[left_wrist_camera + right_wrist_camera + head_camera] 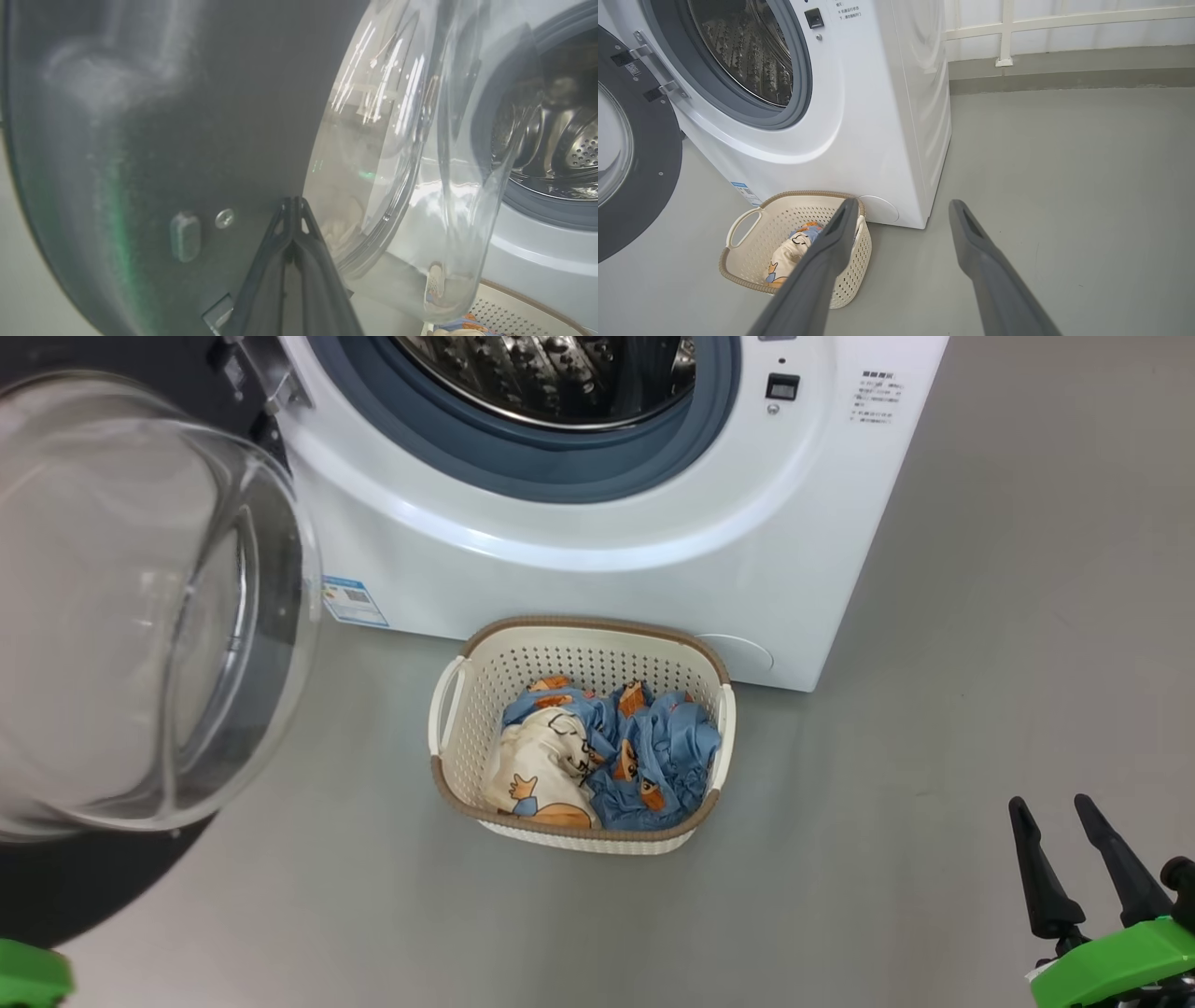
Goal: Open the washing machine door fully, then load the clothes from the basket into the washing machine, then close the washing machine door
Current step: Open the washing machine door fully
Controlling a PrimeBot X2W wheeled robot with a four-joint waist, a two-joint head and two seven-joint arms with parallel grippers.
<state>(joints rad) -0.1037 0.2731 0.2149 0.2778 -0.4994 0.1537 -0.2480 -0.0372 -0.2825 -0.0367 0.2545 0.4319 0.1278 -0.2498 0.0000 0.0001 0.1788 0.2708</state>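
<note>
The washing machine (597, 560) stands at the back with its steel drum (560, 373) exposed. The washing machine door (140, 616) is swung out to the left, its bulging glass facing me. In front of the machine the basket (448, 709) sits on the floor and holds the clothes (607, 756), blue printed pieces and one cream one. My left gripper (292, 203) is shut and empty, with its tips right at the door's dark inner rim (187, 140); whether they touch it I cannot tell. My right gripper (1053, 810) hangs open and empty, low and to the right of the basket (747, 275).
Grey floor (934, 756) spreads to the right of the machine and in front of the basket. A wall with a white rail (1064, 28) runs behind the machine's right side. The open door takes up the room at the left.
</note>
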